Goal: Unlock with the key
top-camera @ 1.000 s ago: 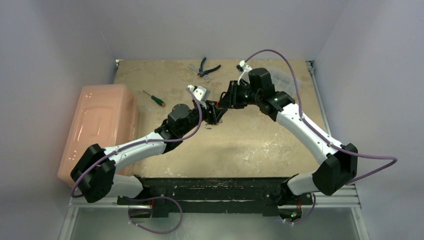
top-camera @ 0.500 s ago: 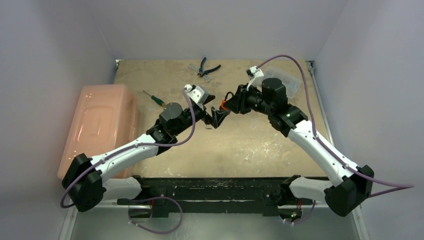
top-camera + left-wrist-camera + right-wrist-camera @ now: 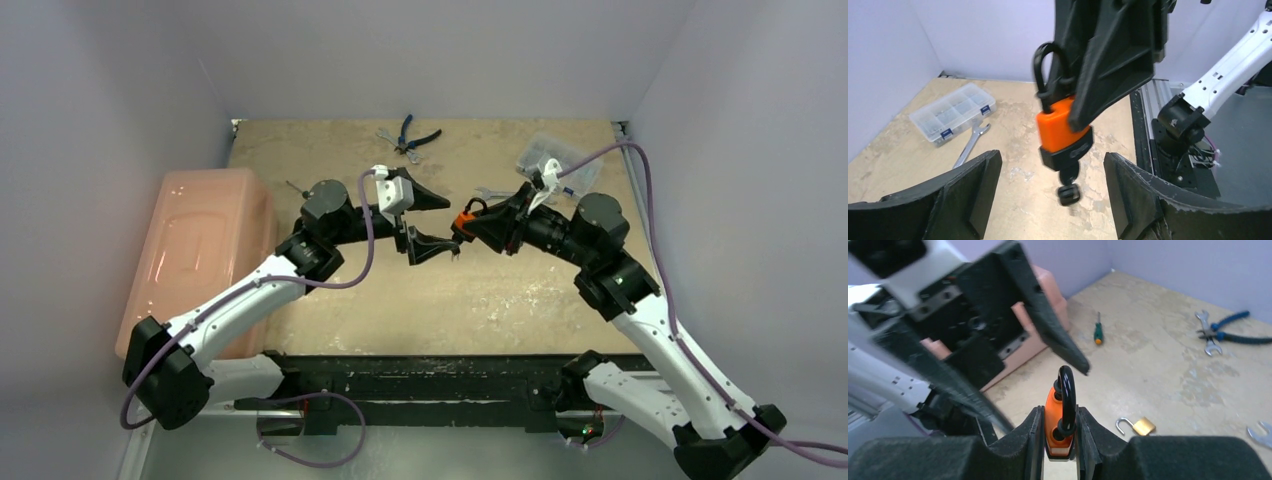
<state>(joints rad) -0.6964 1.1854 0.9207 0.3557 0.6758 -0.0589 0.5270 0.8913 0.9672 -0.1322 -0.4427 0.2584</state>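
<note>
Closest to me in the left wrist view, my left pincer point(image 3: 1052, 154) stands wide open and holds nothing, one finger low on the left of the frame and the other low on the right. Between those fingers and just beyond them hangs the key point(image 3: 1068, 192). Its dark head is low in the centre of the frame and its stem runs up into the base of the orange padlock point(image 3: 1063, 127). The lock's long axis rises from there to the black shackle point(image 3: 1048, 70) at the top of the frame, so key, body and shackle lie on one line with the key end toward me. My right pincer point(image 3: 1060, 415) is clamped on the flanks of the orange padlock and holds it clear above the counter point(image 3: 520, 290). I judge that my left is the arm nearer the key, and it needs only to go forward and close on the head to turn it. I cannot tell whether the shackle has sprung. Beyond lie a wrench point(image 3: 970, 145) and a clear parts box point(image 3: 953, 112). The right wrist view shows a small brass padlock point(image 3: 1137, 426) and, further off, a screwdriver point(image 3: 1098, 332) and pliers point(image 3: 1233, 330). A second ago both pincers were bunched together with my left one narrower than now. Since then it has spread and risen, while my right arm has swung out to the right of the top view.
</note>
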